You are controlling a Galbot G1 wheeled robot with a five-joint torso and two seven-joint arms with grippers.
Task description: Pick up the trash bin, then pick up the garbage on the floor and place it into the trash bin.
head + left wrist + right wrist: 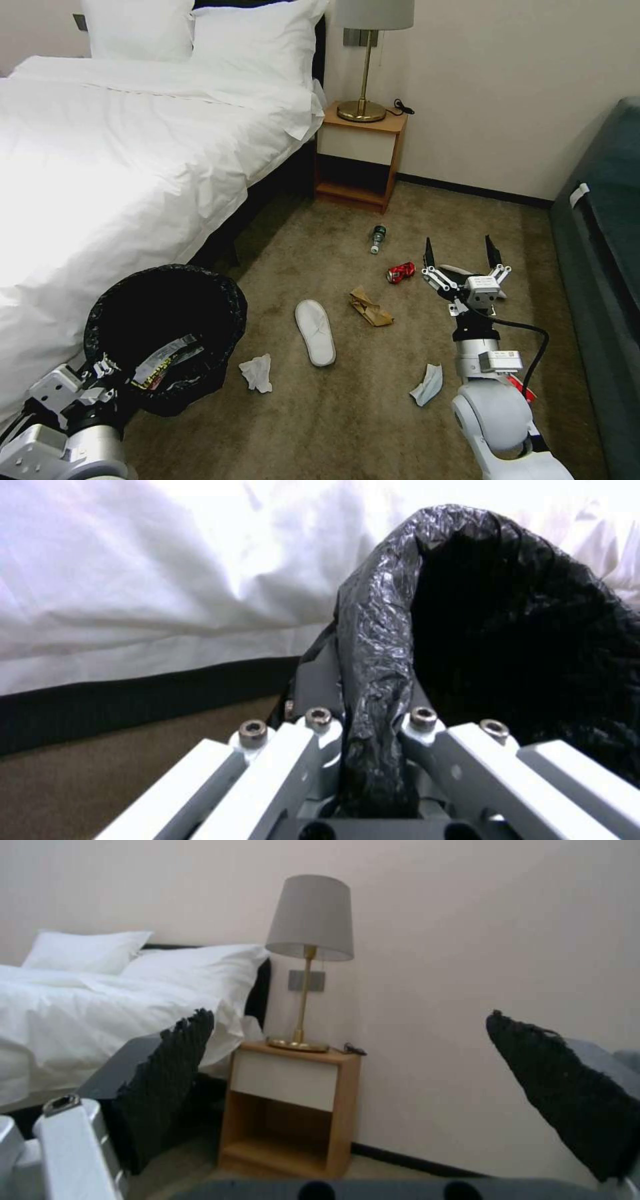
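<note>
Black bag rim of the bin (167,327) sits pinched in the left gripper (377,760), held up beside the bed (120,167). Right gripper (461,257) hovers spread above the carpet, near the red can (401,272). Bin is secured; litter collecting is in hand, so next comes lowering onto one piece.

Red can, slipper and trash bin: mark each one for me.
red can (401,272), head view, middle of its crushed body.
slipper (315,331), head view, middle of its white sole.
trash bin (230,293), head view, black-bagged rim on the side away from the left gripper.
</note>
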